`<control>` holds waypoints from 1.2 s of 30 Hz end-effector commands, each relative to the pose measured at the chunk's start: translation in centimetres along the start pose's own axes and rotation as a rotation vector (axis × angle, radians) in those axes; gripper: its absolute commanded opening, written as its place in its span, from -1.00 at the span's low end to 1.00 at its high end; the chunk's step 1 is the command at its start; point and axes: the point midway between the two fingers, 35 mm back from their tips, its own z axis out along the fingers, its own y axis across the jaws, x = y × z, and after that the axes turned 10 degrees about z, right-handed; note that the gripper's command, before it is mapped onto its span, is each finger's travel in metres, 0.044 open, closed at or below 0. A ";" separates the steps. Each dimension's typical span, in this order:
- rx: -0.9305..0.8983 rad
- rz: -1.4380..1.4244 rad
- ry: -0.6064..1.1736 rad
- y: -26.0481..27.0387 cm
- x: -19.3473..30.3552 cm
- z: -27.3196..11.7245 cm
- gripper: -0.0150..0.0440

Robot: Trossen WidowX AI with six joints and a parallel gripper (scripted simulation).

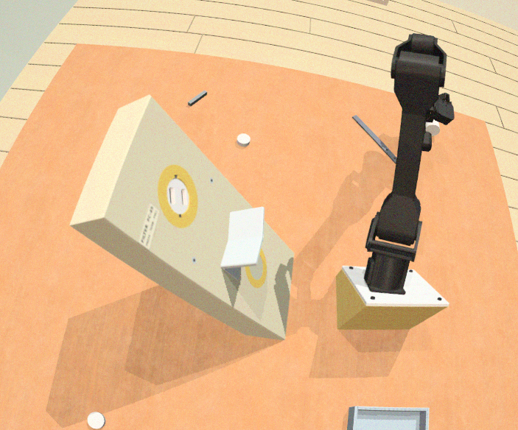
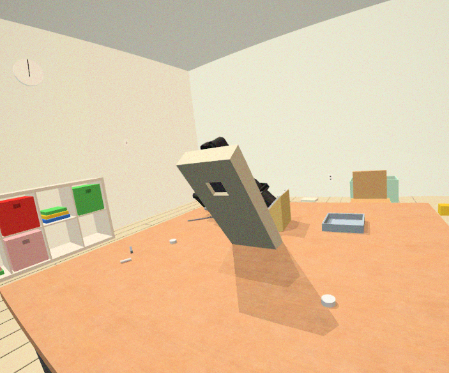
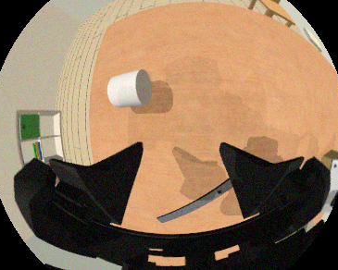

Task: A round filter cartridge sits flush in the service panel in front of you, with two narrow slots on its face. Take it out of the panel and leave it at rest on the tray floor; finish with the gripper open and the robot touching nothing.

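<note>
The filter cartridge (image 1: 177, 196) sits in the tilted service panel (image 1: 133, 152) (image 2: 232, 216), inside a yellow ring; its pale round face shows two narrow slots. The panel's back shows a square opening in the exterior view. The blue-grey tray (image 1: 388, 409) (image 2: 343, 228) stands on the table, cut off by the lower edge of the top view; the visible part of its floor is bare. My gripper (image 3: 182, 146) is open, with nothing between its fingers. It hangs over the table on the far side of the base from the tray, well away from the panel.
A white cylinder (image 1: 432, 128) (image 3: 128, 89) lies near the gripper. A long grey bar (image 1: 374, 138) (image 3: 193, 208) lies below it. A pale bent cover (image 1: 245, 235) stands out from the panel's face. White discs (image 1: 243, 139) (image 1: 96, 420) and a short grey bar (image 1: 197, 98) lie around the panel.
</note>
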 end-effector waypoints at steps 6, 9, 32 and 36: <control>0.002 -0.061 0.043 -0.1 2.8 0.0 0.33; 0.002 -0.122 0.086 -0.4 5.6 -0.2 0.06; -0.112 -0.731 0.540 -8.3 29.7 -11.9 -0.19; -0.149 -0.819 0.613 -10.3 32.1 -15.0 -0.19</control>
